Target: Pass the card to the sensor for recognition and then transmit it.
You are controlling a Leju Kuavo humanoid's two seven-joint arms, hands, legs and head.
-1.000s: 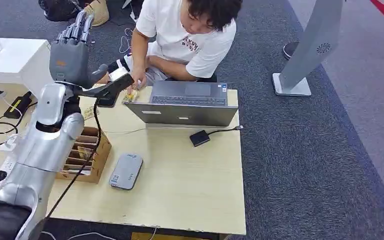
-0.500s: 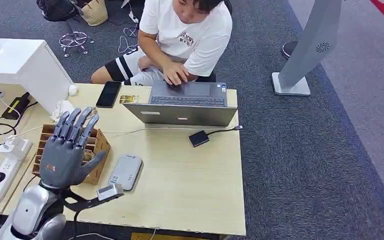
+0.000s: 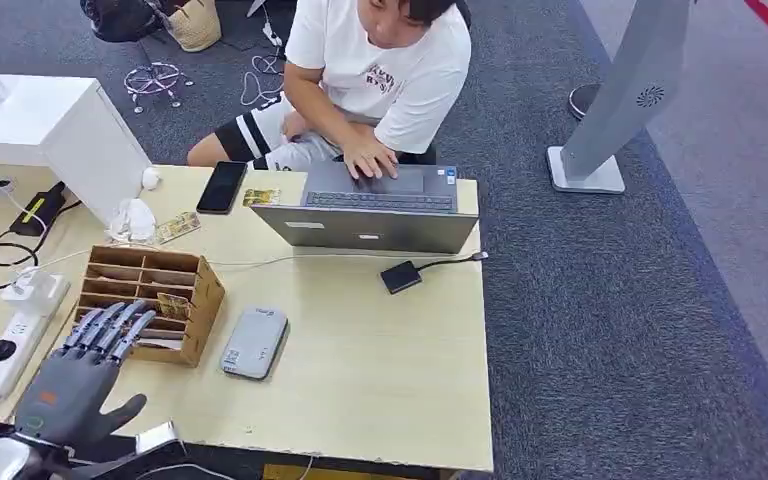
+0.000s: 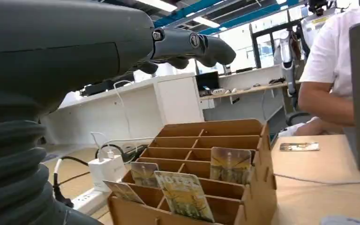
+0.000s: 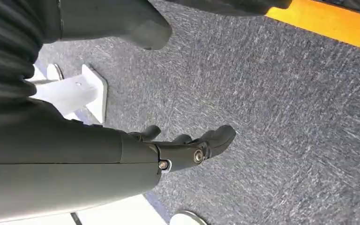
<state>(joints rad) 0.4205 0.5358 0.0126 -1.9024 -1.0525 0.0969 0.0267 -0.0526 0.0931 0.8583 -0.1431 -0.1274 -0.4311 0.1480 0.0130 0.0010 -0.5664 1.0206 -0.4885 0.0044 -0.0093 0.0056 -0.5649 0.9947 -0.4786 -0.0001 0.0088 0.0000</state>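
Observation:
My left hand [image 3: 78, 372] hovers open, fingers spread, at the table's front left corner, just short of the cardboard card box [image 3: 198, 300]. A patterned card [image 3: 172, 305] stands in one of the box's slots. In the left wrist view the fingers [image 4: 192, 44] reach over the card box [image 4: 262, 178], where several cards [image 4: 185, 196] stand upright. The grey flat sensor [image 3: 255, 342] lies to the right of the box. My right hand [image 5: 136, 154] hangs over grey carpet, fingers loosely out and holding nothing.
A person [image 3: 380, 70] sits behind the table, typing on a grey laptop [image 3: 370, 215]. A small black device [image 3: 400, 276] on a cable lies in front of it. A phone [image 3: 222, 186] and loose cards [image 3: 177, 227] lie at the back left. A power strip [image 3: 5, 350] sits left.
My left arm has come down from high over the table's back left to the front left corner, hand still open. The person's hand moved from the loose cards to the laptop.

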